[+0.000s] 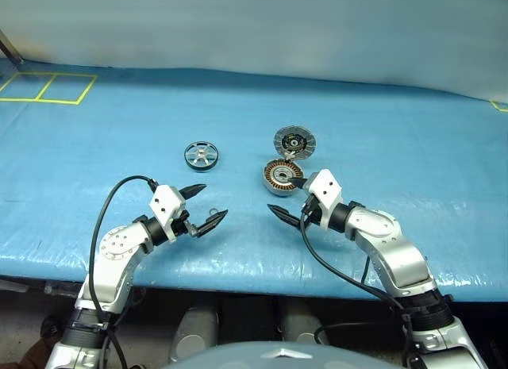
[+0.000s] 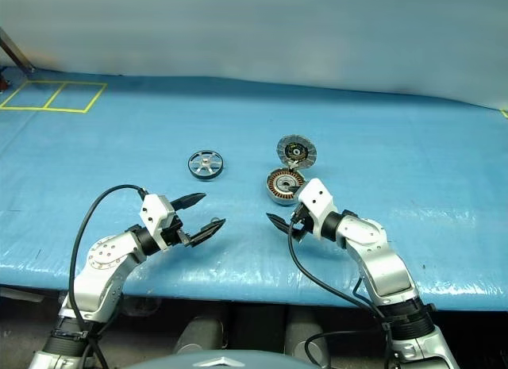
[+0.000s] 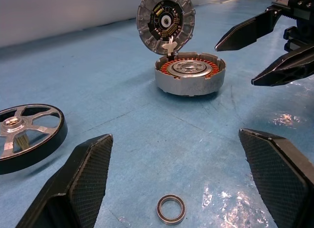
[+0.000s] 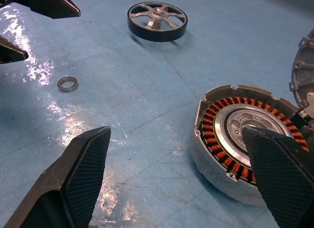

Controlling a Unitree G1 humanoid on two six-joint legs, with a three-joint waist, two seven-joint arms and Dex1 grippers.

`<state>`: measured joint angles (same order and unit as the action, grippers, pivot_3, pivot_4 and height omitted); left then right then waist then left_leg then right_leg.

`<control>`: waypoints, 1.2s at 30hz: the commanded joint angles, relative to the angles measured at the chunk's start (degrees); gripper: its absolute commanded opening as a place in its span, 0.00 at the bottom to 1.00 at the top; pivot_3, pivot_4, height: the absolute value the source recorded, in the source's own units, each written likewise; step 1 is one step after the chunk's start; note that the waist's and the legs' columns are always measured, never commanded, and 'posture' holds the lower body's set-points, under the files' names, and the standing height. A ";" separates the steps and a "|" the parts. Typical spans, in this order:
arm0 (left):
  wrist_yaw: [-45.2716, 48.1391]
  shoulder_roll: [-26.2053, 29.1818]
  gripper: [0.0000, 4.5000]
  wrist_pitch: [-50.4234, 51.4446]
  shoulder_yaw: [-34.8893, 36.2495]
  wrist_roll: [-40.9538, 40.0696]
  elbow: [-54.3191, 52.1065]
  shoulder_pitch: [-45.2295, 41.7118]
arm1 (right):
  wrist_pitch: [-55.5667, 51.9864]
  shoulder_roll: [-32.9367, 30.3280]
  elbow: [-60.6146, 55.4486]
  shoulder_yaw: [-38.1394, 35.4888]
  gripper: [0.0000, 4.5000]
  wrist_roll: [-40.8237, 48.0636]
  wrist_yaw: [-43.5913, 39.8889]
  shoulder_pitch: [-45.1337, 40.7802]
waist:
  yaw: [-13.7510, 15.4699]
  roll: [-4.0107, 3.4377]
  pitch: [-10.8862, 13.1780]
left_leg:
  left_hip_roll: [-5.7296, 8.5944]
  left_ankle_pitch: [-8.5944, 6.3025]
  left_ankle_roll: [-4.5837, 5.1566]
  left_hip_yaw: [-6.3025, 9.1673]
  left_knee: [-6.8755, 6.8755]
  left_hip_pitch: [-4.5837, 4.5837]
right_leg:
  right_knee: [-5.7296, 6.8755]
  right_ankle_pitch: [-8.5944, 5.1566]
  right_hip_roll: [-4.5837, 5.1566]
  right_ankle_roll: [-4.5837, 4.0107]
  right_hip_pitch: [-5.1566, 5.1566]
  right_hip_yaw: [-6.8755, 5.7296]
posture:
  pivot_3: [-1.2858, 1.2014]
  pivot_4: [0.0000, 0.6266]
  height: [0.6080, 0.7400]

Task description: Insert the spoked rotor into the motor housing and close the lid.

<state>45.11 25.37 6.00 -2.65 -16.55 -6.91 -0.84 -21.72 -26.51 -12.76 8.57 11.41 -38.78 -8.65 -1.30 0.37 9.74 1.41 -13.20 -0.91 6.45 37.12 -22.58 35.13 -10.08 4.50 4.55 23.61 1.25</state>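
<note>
**Rotor out, lid up, both hands spread**

Small dark-rimmed spoked rotor (image 1: pixel 201 155) with silver spokes and hub, flat on the blue-covered bench (image 1: pixel 381 107), well apart from and to the left of the round silver motor housing (image 1: pixel 281 177) ringed with copper-brown windings. Round silver-grey lid (image 1: pixel 294 140) hinged up at the housing's far edge, dark patterned inner face toward the camera. Small metal ring (image 3: pixel 171 209) loose on the blue cover, near the left hand (image 1: pixel 202 206). Left hand wide open, empty, hovering short of the rotor. Right hand (image 1: pixel 286 199) wide open too, gripping nothing, one black finger over the housing's near edge in the head view.
</note>
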 commanded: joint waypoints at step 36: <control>-2.47 1.47 1.00 -3.11 1.41 1.67 -3.69 1.50 | -0.08 -0.77 -1.63 1.90 1.00 -3.20 -0.40 -0.83 | -0.02 0.00 0.00 | 0.00 0.00 0.00 0.00 -0.01 -0.01 | -0.01 -0.01 0.00 -0.01 0.02 0.00 | 0.52 0.24 1.00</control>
<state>43.20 26.40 4.98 -2.55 -15.63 -8.40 0.70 -21.82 -26.91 -12.15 10.60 8.08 -38.85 -9.45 -1.32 0.37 9.74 1.41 -13.20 -0.91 6.46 37.10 -22.60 35.13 -10.08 4.50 4.54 23.63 1.24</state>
